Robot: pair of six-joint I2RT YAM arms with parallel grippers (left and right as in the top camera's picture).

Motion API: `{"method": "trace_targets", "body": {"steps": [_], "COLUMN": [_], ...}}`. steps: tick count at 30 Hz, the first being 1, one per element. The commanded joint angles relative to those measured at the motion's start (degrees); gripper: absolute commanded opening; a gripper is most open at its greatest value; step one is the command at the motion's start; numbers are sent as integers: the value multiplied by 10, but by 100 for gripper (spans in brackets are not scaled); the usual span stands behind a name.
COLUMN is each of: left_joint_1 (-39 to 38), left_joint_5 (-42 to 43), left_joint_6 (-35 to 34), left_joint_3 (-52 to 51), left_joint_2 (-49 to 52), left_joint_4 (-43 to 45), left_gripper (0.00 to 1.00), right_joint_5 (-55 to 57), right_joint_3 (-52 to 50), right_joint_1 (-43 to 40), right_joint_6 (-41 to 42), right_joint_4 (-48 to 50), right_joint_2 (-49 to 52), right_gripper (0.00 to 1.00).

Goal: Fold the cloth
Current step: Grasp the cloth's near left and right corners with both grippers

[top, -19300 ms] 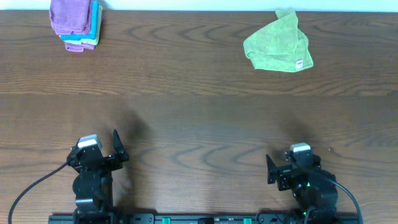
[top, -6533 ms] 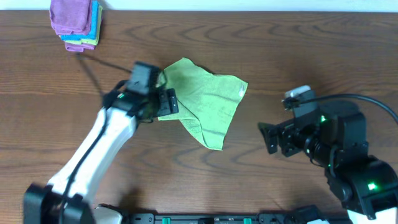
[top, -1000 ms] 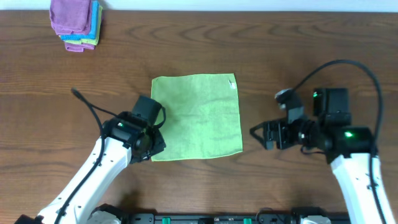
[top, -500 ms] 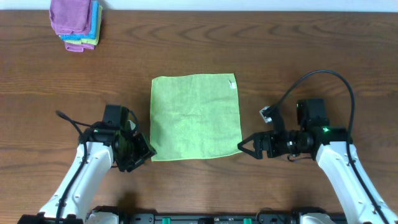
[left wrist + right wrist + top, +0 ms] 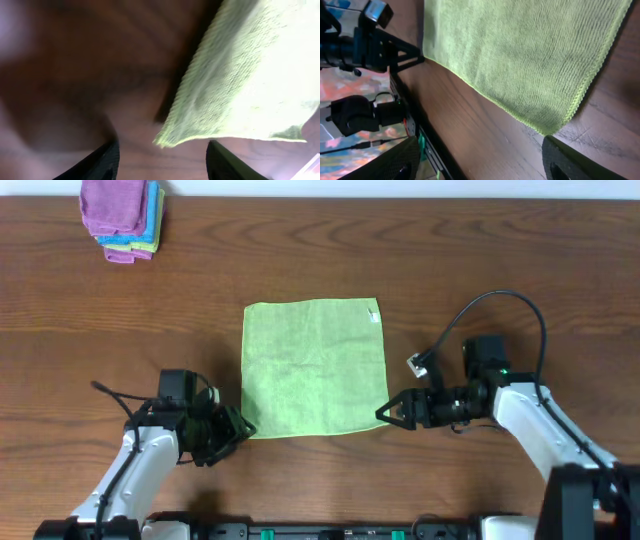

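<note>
The lime-green cloth (image 5: 315,367) lies spread flat and square in the middle of the table, its small white tag (image 5: 374,315) at the far right corner. My left gripper (image 5: 238,428) is open, low at the cloth's near left corner (image 5: 165,140), which lies between the fingers in the left wrist view. My right gripper (image 5: 386,413) is open, low at the near right corner (image 5: 547,131). The cloth fills the top of the right wrist view (image 5: 520,55). Neither gripper holds anything.
A stack of folded cloths, purple on top with blue beneath (image 5: 122,218), sits at the far left corner. The table's front edge and the arm bases show in the right wrist view (image 5: 415,130). Dark wood table (image 5: 500,270) surrounds the cloth.
The left arm has come down, and both arms have moved closer to the cloth's near corners. The left gripper moved right to the near left corner, the right gripper left to the near right corner. The cloth has not moved.
</note>
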Motion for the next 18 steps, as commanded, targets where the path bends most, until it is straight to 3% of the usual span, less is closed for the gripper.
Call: {"method": "trace_targets", "body": {"steps": [1,18], "left_joint_1": [3,3], "left_joint_5": [-9,4], "left_joint_6": [10,-3], "left_joint_3": [-19,-84], "left_joint_2": [1,29], "left_joint_4": [25,108], "left_gripper": [59,58], "right_joint_5": [-23,46], "right_joint_3": [-5,-30], "right_joint_1": [-3,-3], "right_joint_6": [-9,-9], "right_joint_4": [2,-15], "right_joint_2": [22,30], "right_gripper": [77,81]}}
